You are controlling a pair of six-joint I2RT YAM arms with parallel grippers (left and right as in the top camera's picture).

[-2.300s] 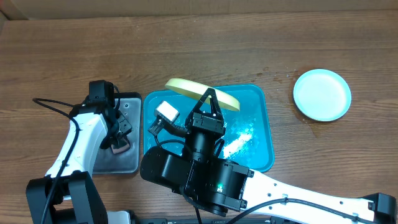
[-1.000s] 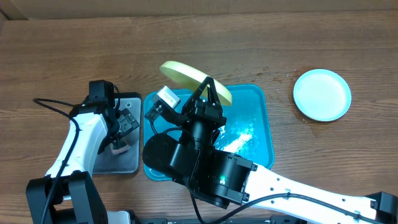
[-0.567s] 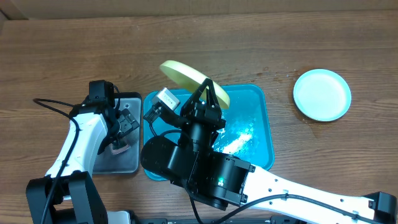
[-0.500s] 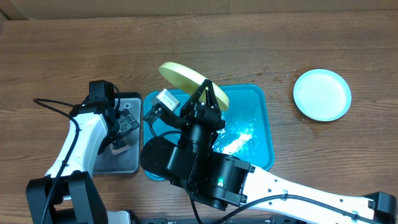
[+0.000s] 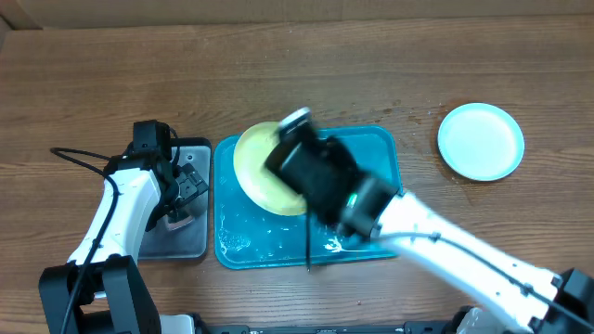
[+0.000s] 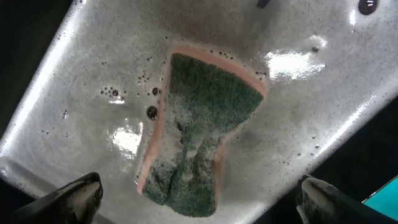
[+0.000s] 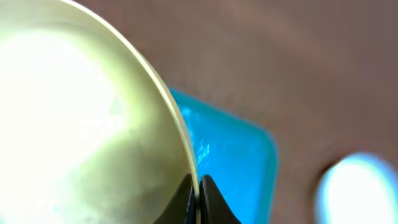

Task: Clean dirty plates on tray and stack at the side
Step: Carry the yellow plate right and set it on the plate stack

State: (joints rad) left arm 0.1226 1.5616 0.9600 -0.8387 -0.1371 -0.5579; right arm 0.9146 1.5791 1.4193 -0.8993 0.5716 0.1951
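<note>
About halfway back on the table, left of middle, the left claw (image 6: 202,196) stands wide above a sponge (image 6: 198,134) in the grey tray (image 5: 181,239). The right claw (image 7: 198,202) pinches a yellow plate (image 5: 258,172) by its rim, over the teal tray (image 5: 379,151). Farther back, toward the right edge, a blue-white plate (image 5: 481,141) lies on the tabletop (image 5: 371,65).

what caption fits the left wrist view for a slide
Open left gripper above a green sponge lying in the wet grey tray
</note>
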